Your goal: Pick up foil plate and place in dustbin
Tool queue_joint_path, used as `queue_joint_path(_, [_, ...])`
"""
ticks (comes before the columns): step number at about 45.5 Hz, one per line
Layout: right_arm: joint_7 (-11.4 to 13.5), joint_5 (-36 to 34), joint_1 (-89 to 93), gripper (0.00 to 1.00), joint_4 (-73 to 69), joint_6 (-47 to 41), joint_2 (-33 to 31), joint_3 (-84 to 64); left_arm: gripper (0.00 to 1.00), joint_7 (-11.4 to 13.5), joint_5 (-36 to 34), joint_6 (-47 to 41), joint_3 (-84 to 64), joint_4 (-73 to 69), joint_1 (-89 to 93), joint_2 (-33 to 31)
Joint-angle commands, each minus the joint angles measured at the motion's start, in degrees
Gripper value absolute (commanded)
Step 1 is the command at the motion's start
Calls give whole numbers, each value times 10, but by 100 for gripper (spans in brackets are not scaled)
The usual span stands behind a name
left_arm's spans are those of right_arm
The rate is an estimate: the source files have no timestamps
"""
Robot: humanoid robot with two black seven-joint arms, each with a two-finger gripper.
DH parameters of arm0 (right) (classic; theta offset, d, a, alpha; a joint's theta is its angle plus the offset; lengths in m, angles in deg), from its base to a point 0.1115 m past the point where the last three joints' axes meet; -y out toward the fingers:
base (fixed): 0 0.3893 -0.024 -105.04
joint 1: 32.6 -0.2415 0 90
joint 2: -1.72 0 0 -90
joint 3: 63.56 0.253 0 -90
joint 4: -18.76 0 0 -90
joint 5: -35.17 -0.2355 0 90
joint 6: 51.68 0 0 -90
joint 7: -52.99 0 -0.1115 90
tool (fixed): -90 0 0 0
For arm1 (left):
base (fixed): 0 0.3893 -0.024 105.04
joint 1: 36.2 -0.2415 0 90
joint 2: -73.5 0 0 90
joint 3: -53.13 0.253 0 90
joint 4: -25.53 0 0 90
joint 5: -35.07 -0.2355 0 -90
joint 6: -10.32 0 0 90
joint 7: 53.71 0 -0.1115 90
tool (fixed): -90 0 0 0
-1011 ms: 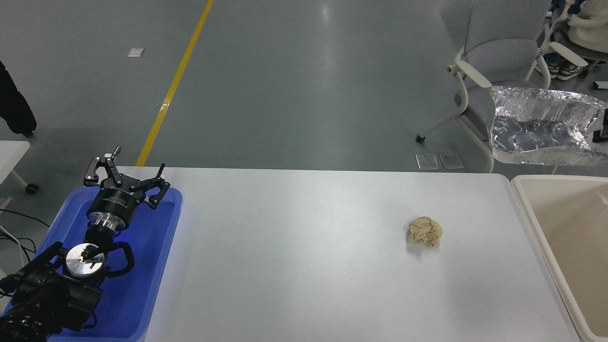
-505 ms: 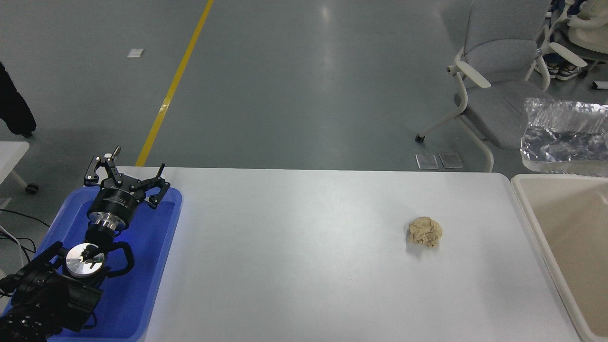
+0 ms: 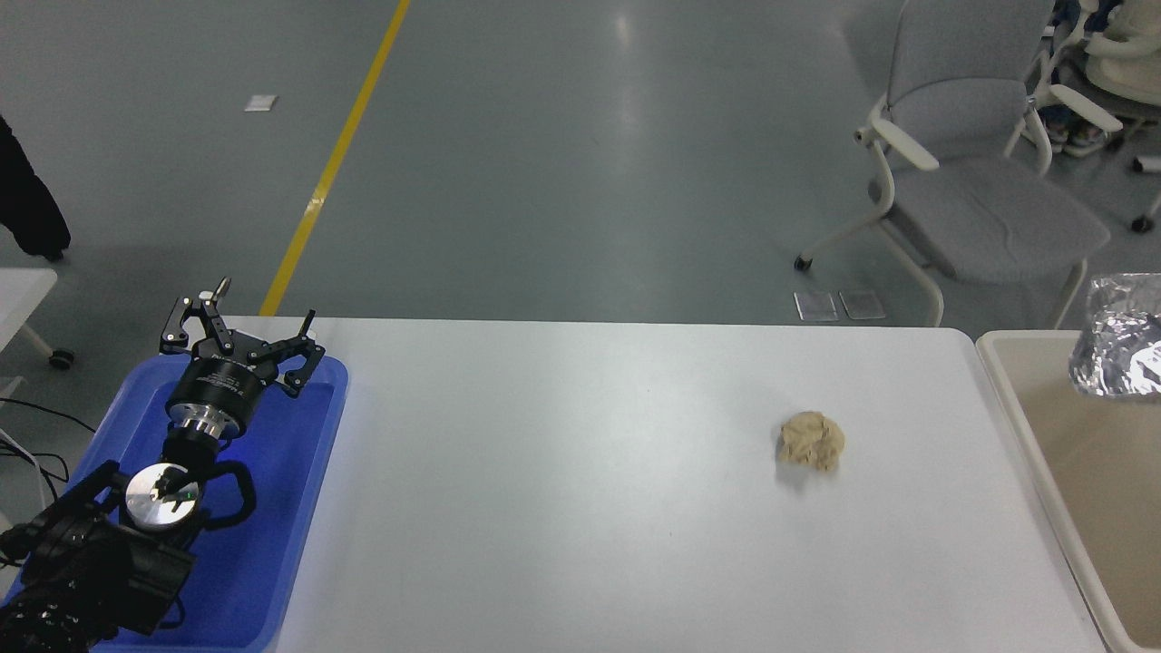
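Note:
The crinkled silver foil plate [image 3: 1121,337] shows only in part at the right edge, over the far part of the cream-beige dustbin [image 3: 1070,453]. I cannot tell whether it is held or resting on anything. The right arm and its gripper are out of view. My left gripper [image 3: 238,328] is parked at the lower left over the blue tray [image 3: 281,508], its fingers spread open and empty.
A small crumpled tan paper ball [image 3: 811,441] lies on the white table [image 3: 580,508] right of centre. A grey office chair [image 3: 975,172] stands on the floor beyond the table's far right corner.
The foil plate has moved right and down, from above the table's far right corner to over the dustbin, mostly leaving the picture. The left arm has not moved.

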Motion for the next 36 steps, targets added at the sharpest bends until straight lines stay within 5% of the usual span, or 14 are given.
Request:
queue_joint_path(1, [17, -68, 115, 0, 65, 56, 52, 17, 100, 0, 0, 0, 0, 0, 0, 0])
queue_joint_path(34, [17, -69, 215, 0, 76, 107, 80, 120, 100, 0, 0, 0, 0, 0, 0, 0])
queue_joint_path(36, [17, -70, 220, 29, 76, 108, 81, 120, 100, 0, 0, 0, 0, 0, 0, 0])
